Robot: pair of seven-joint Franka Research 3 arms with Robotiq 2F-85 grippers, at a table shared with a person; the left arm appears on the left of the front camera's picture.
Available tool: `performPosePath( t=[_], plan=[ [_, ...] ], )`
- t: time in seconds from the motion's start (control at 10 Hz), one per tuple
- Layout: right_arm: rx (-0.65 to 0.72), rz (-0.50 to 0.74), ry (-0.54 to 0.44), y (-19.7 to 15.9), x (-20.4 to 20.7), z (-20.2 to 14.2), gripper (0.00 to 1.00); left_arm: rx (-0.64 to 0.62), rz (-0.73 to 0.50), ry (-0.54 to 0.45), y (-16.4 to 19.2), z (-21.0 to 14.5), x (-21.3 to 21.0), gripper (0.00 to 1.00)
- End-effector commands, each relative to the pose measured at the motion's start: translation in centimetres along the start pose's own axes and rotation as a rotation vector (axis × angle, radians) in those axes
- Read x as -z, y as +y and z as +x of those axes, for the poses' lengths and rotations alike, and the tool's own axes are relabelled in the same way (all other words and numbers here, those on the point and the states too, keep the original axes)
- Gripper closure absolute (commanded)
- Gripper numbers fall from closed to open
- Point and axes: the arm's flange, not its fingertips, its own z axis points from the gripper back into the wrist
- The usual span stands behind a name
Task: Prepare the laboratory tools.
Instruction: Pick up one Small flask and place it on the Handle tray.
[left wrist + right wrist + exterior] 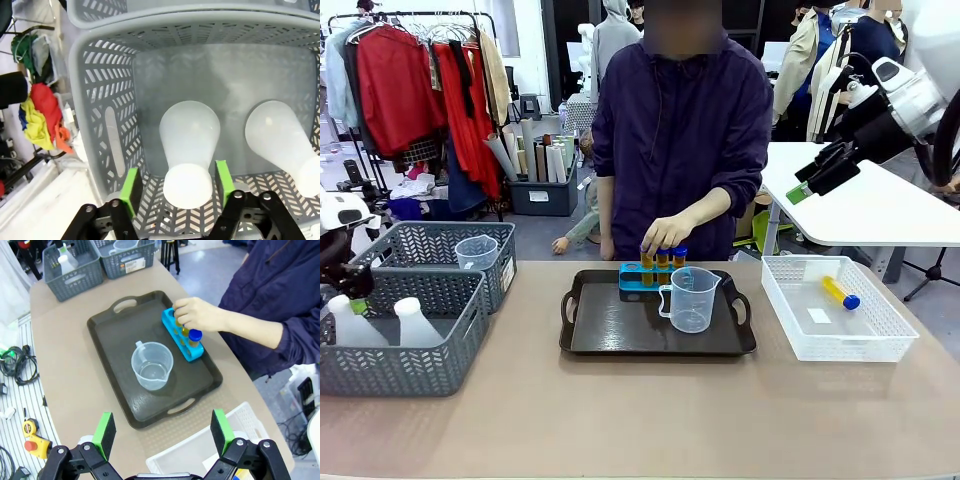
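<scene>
Two translucent white conical flasks [190,145] fill one grey basket [107,100]; left gripper [176,180] gapes around one neck, right gripper [163,426] hangs wide.

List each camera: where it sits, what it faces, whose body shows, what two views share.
Front view: fixed between the arms, facing the person across the table; hand on the tubes, right gripper raised at right.
Left wrist view: on the left wrist, looking into a grey basket; left gripper open around a conical flask.
Right wrist view: on the right wrist, high above tray and beaker; open fingers below.
Shared: front and right wrist views show tray, beaker, hand.
</scene>
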Motion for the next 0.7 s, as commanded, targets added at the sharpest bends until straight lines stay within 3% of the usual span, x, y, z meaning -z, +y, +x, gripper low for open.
performPosePath(
  t=[0.0, 0.1, 0.6],
  plan=[
    [-0.002, 0.007, -0.017, -0.01, -0.03, 0.13, 0.0, -0.011, 0.018, 0.006, -0.18, -0.36, 0.09, 0.77],
    [-0.002, 0.007, -0.017, -0.01, -0.03, 0.13, 0.0, -0.01, 0.019, 0.007, 0.06, -0.37, 0.14, 0.97],
    [-0.002, 0.007, -0.017, -0.01, -0.03, 0.13, 0.0, -0.011, 0.005, 0.008, -0.17, -0.46, 0.3, 1.0]
  ],
)
